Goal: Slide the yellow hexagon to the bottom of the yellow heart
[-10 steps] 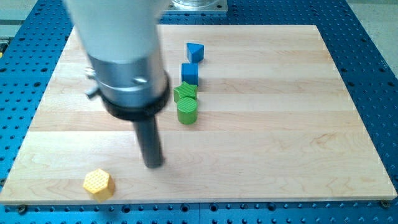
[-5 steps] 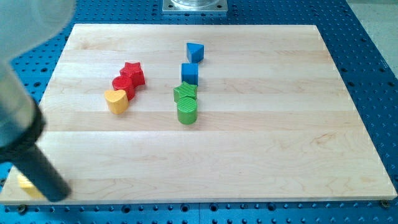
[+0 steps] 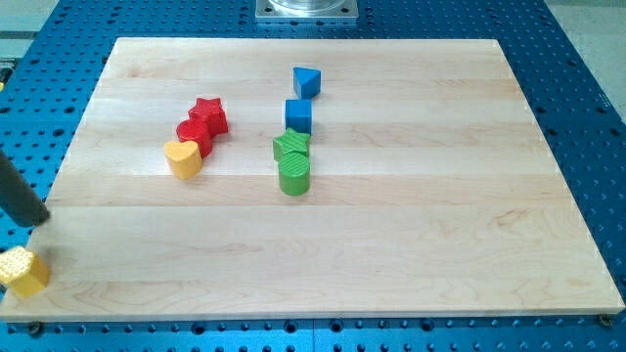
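— Where is my tip [image 3: 37,223] right now?

— At the view's left edge, a dark rod slanting in from off-frame, its lower end just past the board's left edge, over the blue perforated table [image 3: 577,117]. It has no jaws and grasps nothing; whether it touches any block I cannot tell.

— And the yellow hexagon [image 3: 22,271]?

— Just below my tip, at the board's bottom-left corner, hanging at or beyond the edge. Its top face has a fine ribbed, woven-looking texture and its sides are smooth.

— The yellow heart [image 3: 183,157]?

— Well apart from the hexagon, up on the left half of the wooden board [image 3: 411,215], roughly midway between the board's top and bottom edges. Its rounded lobes face the view's top.

— What crowds it?

— A red block [image 3: 195,132] of unclear shape touches its upper right side, and a red star [image 3: 208,115] sits against that one, the three forming a diagonal chain rising toward the view's top right.

— Anything else on the board?

— A column near the centre: a blue triangle [image 3: 306,81] at the top, a blue cube [image 3: 298,114] below it, then a green block [image 3: 291,145] with a ridged top, and a green cylinder [image 3: 294,174] pressed against it.

— And the surface?

— Pale planks with visible grain running left to right. A grey metal plate [image 3: 306,10] shows beyond the top edge.
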Available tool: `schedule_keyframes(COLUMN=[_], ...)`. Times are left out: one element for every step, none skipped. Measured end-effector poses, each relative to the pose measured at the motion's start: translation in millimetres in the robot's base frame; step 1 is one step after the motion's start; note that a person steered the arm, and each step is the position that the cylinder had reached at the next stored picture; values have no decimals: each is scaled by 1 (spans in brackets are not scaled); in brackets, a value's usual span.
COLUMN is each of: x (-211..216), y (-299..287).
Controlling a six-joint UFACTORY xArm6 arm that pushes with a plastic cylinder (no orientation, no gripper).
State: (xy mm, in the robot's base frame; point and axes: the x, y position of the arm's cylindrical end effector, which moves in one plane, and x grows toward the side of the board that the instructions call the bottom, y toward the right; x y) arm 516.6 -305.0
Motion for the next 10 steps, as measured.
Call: schedule_keyframes(x=[21, 36, 45, 46, 43, 42, 42, 53, 72, 87], y=[0, 0, 6, 50, 53, 1, 1, 1, 1, 1])
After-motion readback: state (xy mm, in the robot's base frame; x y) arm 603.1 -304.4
